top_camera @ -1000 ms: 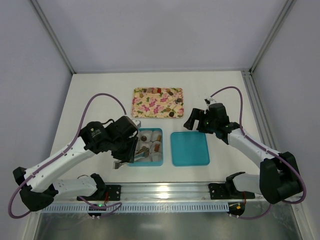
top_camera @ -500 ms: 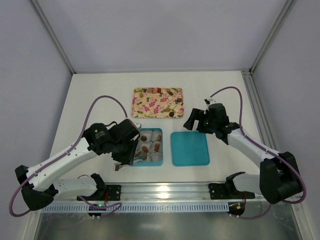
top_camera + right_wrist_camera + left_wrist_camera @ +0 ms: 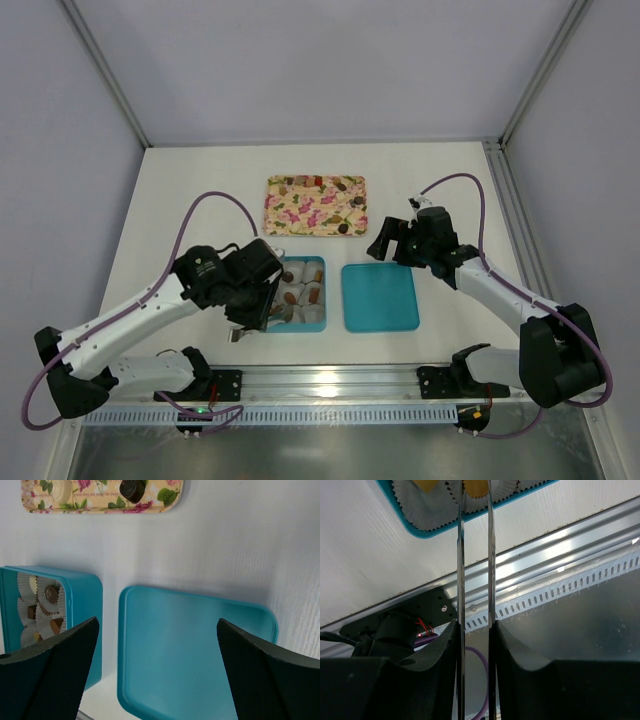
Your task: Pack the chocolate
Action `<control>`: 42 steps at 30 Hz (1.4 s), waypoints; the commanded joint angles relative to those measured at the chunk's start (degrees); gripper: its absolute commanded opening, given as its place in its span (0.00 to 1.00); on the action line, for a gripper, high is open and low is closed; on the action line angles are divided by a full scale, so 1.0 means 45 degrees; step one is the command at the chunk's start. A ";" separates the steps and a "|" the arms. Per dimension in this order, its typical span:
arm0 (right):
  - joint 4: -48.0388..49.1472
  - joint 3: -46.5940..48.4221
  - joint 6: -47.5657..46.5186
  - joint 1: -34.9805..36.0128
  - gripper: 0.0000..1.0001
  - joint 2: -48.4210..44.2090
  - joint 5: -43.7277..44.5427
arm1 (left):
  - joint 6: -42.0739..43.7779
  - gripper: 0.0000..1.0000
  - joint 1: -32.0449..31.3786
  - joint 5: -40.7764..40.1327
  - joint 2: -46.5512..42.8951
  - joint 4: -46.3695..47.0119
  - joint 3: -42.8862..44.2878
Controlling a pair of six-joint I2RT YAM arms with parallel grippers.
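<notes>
Chocolate (image 3: 50,594) is split between two spots right now: a few pieces sit in paper cups (image 3: 420,505) inside the teal box (image 3: 82,610), and the rest are on the floral tray (image 3: 300,215) further back.

Starting nearest, there's the metal rail (image 3: 330,378) along the near edge of the table (image 3: 200,200). Just past it, left of centre, is the box. The left gripper (image 3: 475,640) hangs over the box's near-left corner. Its jaws are pulled in narrow, clamped on a pair of thin metal tweezers (image 3: 460,580). In the left wrist view the two blades run out side by side, a little apart, over a cup at the box's near edge. There's a tan piece of chocolate right at the tips, but the frame cuts it off, so I can't tell if it's actually pinched or just underneath.

Just to the right of the box lies its teal lid (image 3: 380,297), flat, hollow side up, not touching the box.

A bit further back on the right, the right gripper (image 3: 385,240) hovers over the gap between lid and tray, jaws spread wide with nothing in them.

Farthest is the tray, with brown, tan and reddish pieces scattered mostly along its far edge and right end, including a dark one (image 3: 132,487) at the near-right corner.
</notes>
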 commanded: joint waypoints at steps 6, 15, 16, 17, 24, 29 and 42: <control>0.0491 -0.0034 -0.0018 0.0055 1.00 -0.0279 0.0199 | 0.0143 0.32 -0.0117 -0.0106 0.0165 -0.0738 0.0029; 0.0569 -0.0093 0.0002 0.0055 1.00 -0.0221 0.0180 | 0.0143 0.34 -0.0136 -0.0068 0.0224 -0.0680 0.0068; 0.0588 -0.0093 -0.0017 0.0074 1.00 -0.0221 0.0180 | 0.0143 0.34 -0.0136 -0.0087 0.0224 -0.0660 0.0087; 0.0589 -0.0093 -0.0018 0.0075 1.00 -0.0221 0.0180 | 0.0143 0.34 -0.0136 -0.0087 0.0224 -0.0660 0.0107; 0.0628 -0.0113 -0.0018 0.0055 1.00 -0.0221 0.0160 | 0.0123 0.34 -0.0156 -0.0107 0.0243 -0.0758 0.0321; 0.0628 -0.0093 -0.0018 0.0055 1.00 -0.0221 0.0160 | 0.0104 0.34 -0.0156 -0.0340 0.0204 -0.1011 0.0751; 0.0413 0.0141 -0.0154 0.0055 1.00 -0.0279 0.0141 | -0.0033 0.34 -0.0156 -0.1238 0.0418 -0.1500 0.2215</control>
